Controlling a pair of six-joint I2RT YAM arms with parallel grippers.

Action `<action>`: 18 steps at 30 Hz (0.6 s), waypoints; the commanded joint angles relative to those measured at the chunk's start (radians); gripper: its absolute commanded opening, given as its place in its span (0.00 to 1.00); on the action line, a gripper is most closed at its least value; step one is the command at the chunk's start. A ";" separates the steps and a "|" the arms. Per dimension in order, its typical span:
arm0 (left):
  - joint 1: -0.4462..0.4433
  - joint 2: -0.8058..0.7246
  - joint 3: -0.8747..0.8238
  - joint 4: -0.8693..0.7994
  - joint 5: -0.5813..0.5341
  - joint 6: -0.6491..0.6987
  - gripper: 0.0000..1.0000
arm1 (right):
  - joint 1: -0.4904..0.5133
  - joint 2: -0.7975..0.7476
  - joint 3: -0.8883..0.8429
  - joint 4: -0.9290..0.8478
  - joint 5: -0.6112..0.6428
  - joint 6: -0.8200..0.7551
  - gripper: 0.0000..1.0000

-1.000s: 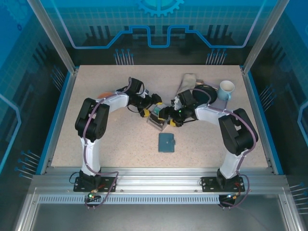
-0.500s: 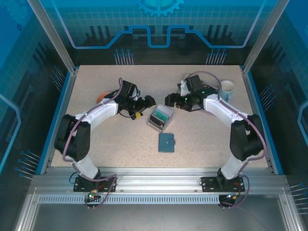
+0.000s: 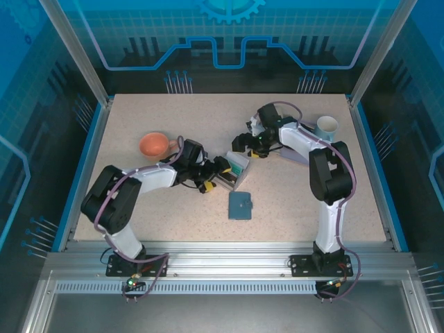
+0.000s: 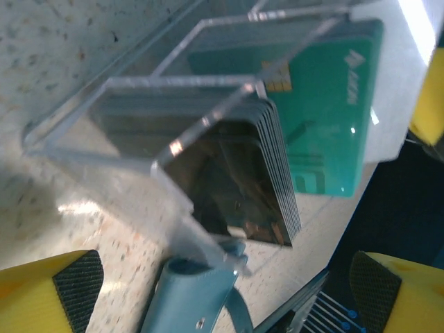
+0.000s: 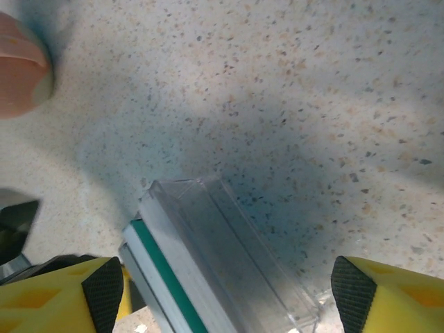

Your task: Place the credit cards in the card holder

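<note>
The credit cards stand in a clear plastic tray [image 3: 232,173] at mid-table: a teal-green card [image 4: 326,104] behind a stack of dark cards [image 4: 239,180]. Their teal edge [image 5: 163,274] shows in the right wrist view. The card holder [image 3: 241,205], a slate-blue wallet, lies shut just in front of the tray, and its snap end [image 4: 194,302] shows past the tray. My left gripper [image 3: 214,173] is open at the tray's left side, fingers [image 4: 73,284] wide apart. My right gripper [image 3: 241,143] hangs open just behind the tray, holding nothing.
An orange cup [image 3: 154,145] sits at the left, behind the left arm. A white mug [image 3: 326,126] stands at the back right, with a grey cloth [image 3: 300,154] beside it. Blue rails edge the table on both sides.
Both grippers were at the tray and pulled away from it; only the left one has now come back close to it, low at its left side. The orange cup is uncovered.
</note>
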 commanded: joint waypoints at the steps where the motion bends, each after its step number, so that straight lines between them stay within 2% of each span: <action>1: -0.009 0.061 0.062 0.091 0.049 -0.041 0.95 | -0.022 -0.049 -0.057 0.010 -0.109 0.010 0.81; 5: -0.020 0.115 0.135 0.061 0.054 -0.018 0.95 | -0.039 -0.108 -0.152 0.069 -0.164 0.045 0.80; 13: -0.040 0.172 0.218 -0.020 0.051 0.030 0.92 | -0.077 -0.258 -0.327 0.142 -0.142 0.099 0.79; 16: -0.042 0.169 0.221 -0.051 0.041 0.044 0.89 | -0.088 -0.300 -0.365 0.113 -0.075 0.087 0.80; 18: -0.042 0.154 0.218 -0.087 0.014 0.062 0.87 | -0.091 -0.322 -0.349 0.048 0.036 0.049 0.81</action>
